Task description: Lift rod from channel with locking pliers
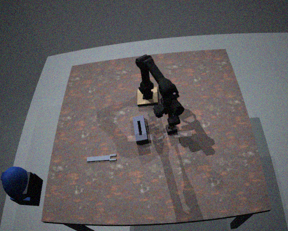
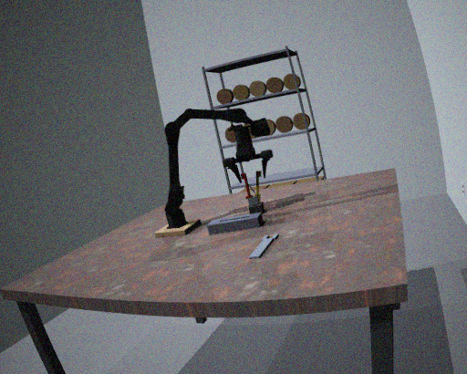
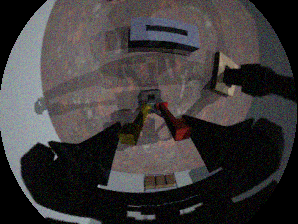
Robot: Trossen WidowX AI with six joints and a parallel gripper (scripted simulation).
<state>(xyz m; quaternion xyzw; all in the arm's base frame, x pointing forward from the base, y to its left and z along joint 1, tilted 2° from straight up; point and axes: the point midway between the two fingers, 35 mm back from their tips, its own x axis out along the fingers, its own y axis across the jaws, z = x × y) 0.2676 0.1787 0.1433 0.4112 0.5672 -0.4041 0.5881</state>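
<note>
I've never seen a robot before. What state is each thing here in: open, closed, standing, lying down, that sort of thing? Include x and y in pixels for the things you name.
Black robot jaws [image 2: 252, 179] [image 3: 153, 131]: wide open, holding nothing.
Red-and-yellow-handled pliers [image 2: 246, 188] [image 3: 173, 122]: upright in the holder, handles spread.
Small dark block-shaped holder [image 2: 256, 207]: standing on the table.
Grey slotted block [image 1: 143, 138] [image 2: 235, 224] [image 3: 164, 38]: resting on the table, slot upward.
Flat grey fork-ended metal tool [image 1: 98, 158] [image 2: 261, 248]: lying flat.

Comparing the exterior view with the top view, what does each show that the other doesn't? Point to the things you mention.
Exterior only: the shelf rack [image 2: 209, 87] with its round brown discs [image 2: 257, 88], plus the pliers' red handle [image 2: 245, 184] and yellow handle [image 2: 258, 184], upright below the open claw [image 2: 251, 177].

Top only: the blue ball-like object [image 1: 15, 181] beyond the table's edge.

Both: the arm [image 1: 162, 80] [image 2: 172, 160], the slotted block [image 1: 144, 136] [image 2: 235, 224], the flat forked tool [image 1: 98, 158] [image 2: 262, 248] and the table [image 1: 103, 194] [image 2: 167, 283].
</note>
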